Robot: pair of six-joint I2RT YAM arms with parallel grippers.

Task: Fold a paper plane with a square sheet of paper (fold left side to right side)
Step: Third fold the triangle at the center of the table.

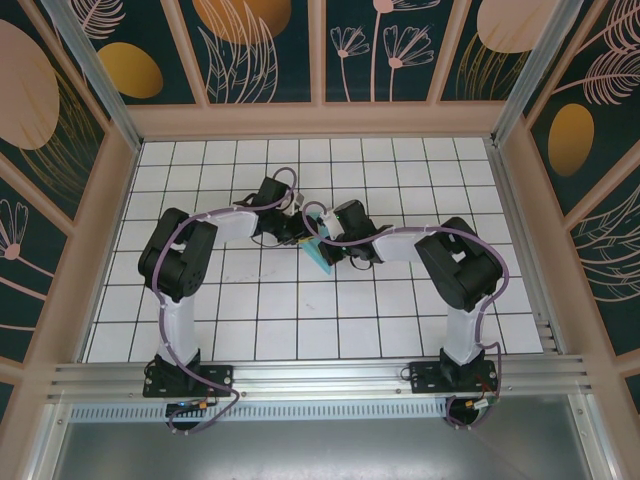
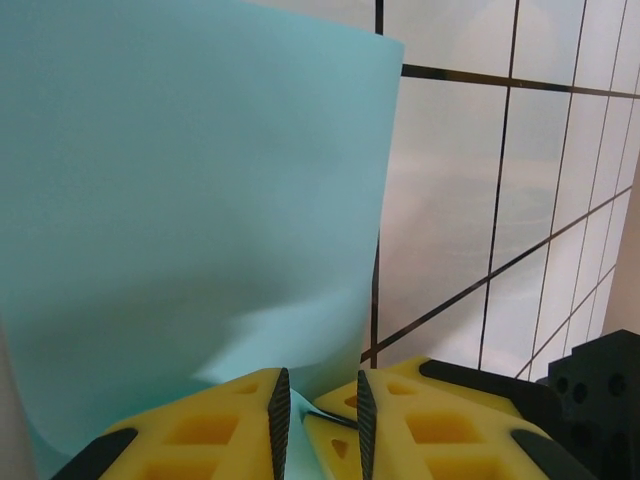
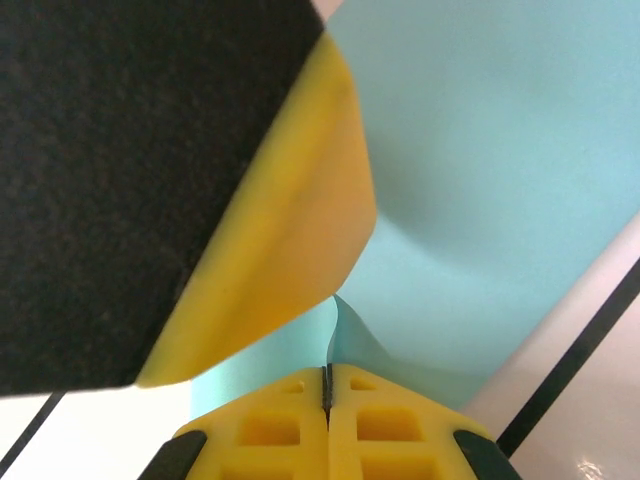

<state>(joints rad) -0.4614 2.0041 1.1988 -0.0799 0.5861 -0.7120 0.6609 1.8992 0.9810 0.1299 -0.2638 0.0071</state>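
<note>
The square sheet of paper (image 1: 319, 256), turquoise-blue, is lifted off the table between the two arms at mid-table. In the left wrist view the sheet (image 2: 200, 200) stands up as a broad curved wall. My left gripper (image 2: 322, 395) has its jaws a little apart, with a paper edge and the right gripper's yellow tip between the pads. My right gripper (image 3: 327, 372) is shut on a pinched ridge of the sheet (image 3: 480, 180). A left finger (image 3: 270, 250) looms just above it. From above, the left gripper (image 1: 300, 228) and the right gripper (image 1: 323, 241) almost touch.
The white grid-tiled table (image 1: 300, 320) is walled by a wooden frame (image 1: 110, 200) on the left, back and right. Both arm bases sit on the aluminium rail (image 1: 320, 378) at the near edge.
</note>
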